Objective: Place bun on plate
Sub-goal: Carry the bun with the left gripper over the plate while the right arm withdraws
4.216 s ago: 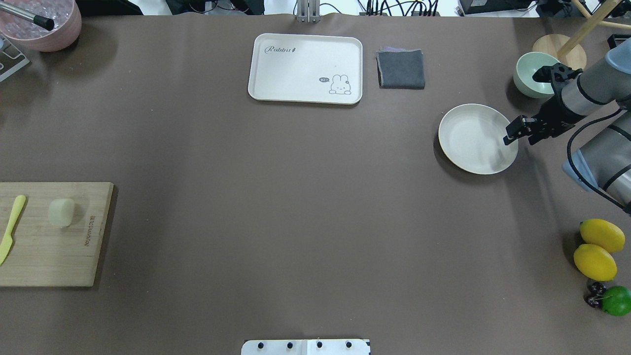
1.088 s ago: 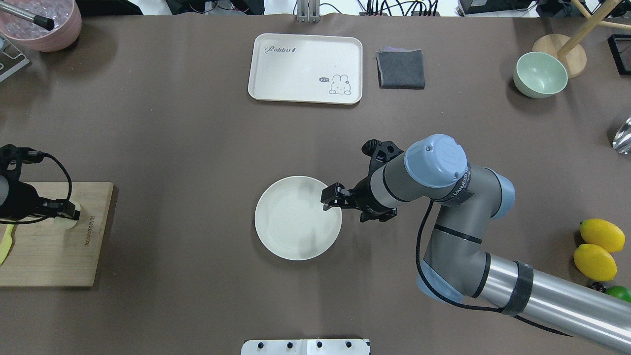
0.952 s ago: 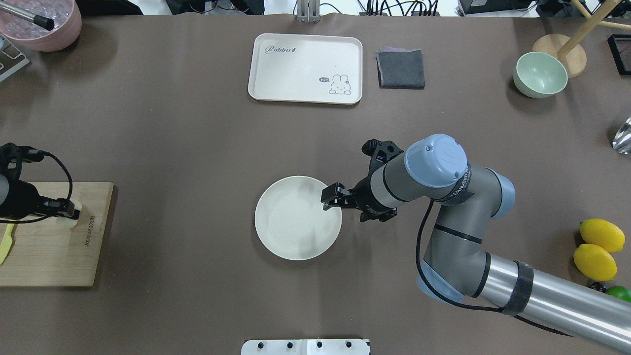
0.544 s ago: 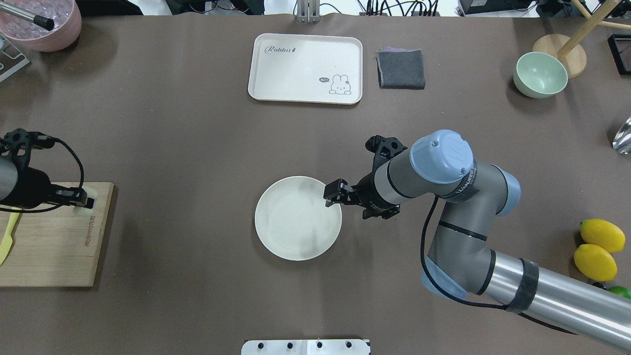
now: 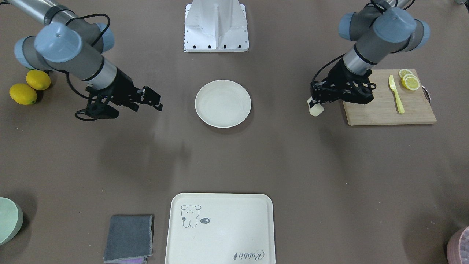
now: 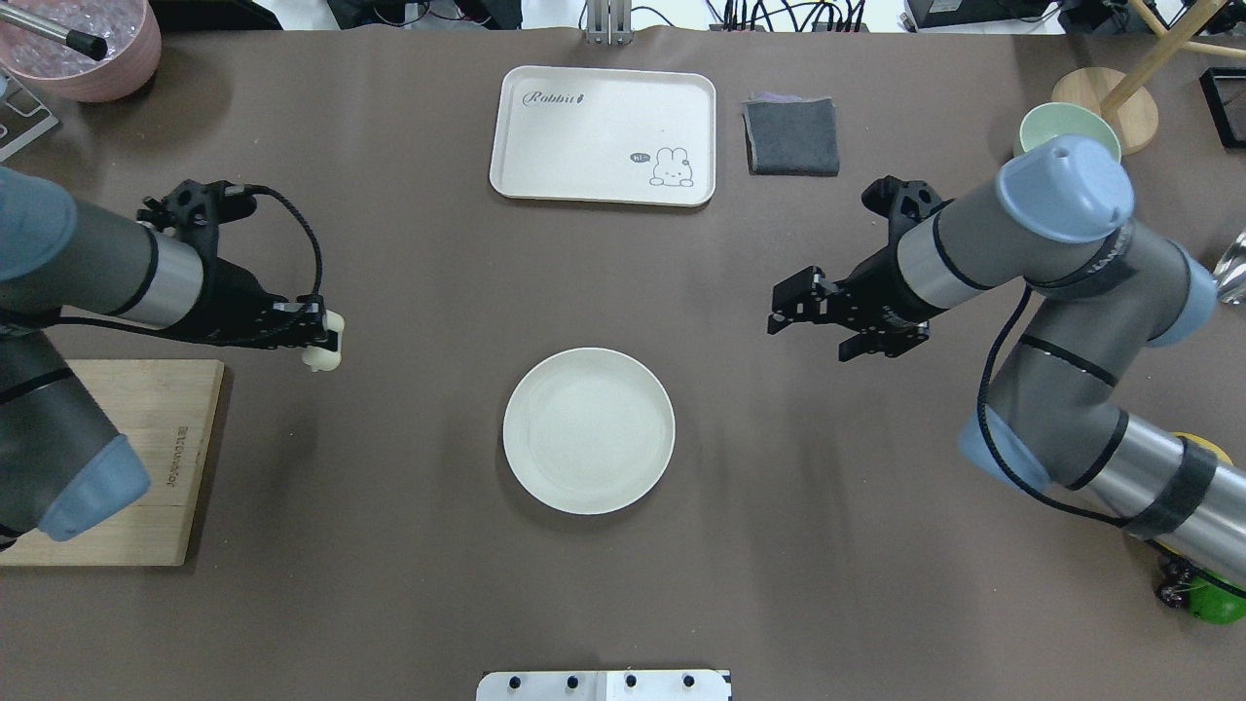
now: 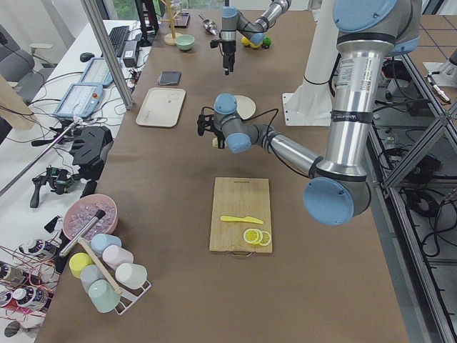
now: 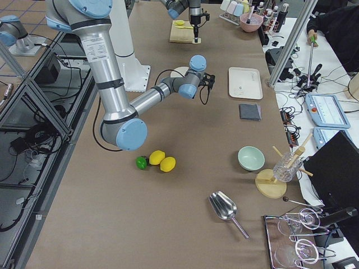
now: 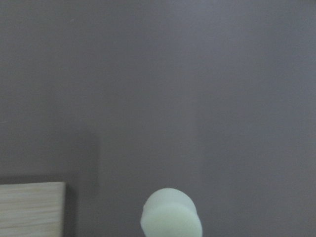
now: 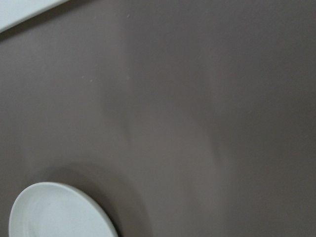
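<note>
Front-facing view: left gripper [image 5: 316, 106] is clamped on the small, smooth, cream-white rounded bun [image 5: 315, 110]. The bun is held just off the corner of the rectangular wooden cutting board [image 5: 377, 110], over the brown table cover [image 5: 293, 165]. The round, shallow cream-white plate [image 5: 223, 103] sits at table centre, well apart from the bun. Right gripper [image 5: 154, 99] is on the plate's other side, fingers apart with nothing between them.

Overhead view: the bun hangs at the left gripper's tip, between board and plate and nearer the board. The right gripper is clear of the plate's rim.

Left side view: a yellow plastic knife [image 7: 241, 219] and round yellow lemon slices [image 7: 256, 236] lie on the board. The bun is off the board, on the plate's side.

Right side view: the far arm's tip and bun are too small to judge.

Left wrist view: bun at the frame's bottom edge, board corner at lower left, table cover beneath.

Right wrist view: plate rim at lower left, white tray's edge at upper left, table cover elsewhere.
</note>
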`<move>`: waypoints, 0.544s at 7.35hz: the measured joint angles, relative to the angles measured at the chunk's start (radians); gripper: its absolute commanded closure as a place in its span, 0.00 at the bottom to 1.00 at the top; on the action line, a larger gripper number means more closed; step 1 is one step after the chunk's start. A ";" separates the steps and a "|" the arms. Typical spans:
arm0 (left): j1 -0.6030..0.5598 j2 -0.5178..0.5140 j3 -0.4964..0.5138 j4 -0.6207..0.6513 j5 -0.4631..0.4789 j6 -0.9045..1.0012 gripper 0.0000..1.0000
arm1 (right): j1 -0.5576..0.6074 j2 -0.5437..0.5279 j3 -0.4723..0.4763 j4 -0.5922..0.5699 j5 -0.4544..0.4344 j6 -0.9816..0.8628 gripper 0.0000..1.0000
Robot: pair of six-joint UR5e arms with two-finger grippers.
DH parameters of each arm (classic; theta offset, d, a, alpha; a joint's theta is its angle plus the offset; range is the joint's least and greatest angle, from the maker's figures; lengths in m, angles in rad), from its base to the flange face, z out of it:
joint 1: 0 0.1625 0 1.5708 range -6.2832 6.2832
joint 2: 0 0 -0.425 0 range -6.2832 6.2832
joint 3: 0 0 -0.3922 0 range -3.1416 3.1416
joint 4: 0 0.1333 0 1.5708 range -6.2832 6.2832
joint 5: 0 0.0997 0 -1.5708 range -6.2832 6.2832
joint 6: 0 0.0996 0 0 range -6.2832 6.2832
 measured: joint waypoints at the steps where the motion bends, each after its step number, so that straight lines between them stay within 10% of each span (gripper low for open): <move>1: 0.054 -0.092 0.005 0.077 0.053 -0.037 1.00 | 0.060 -0.060 -0.005 -0.001 0.033 -0.123 0.01; 4: 0.233 -0.367 0.103 0.255 0.243 -0.144 1.00 | 0.229 -0.258 -0.014 -0.002 0.092 -0.474 0.01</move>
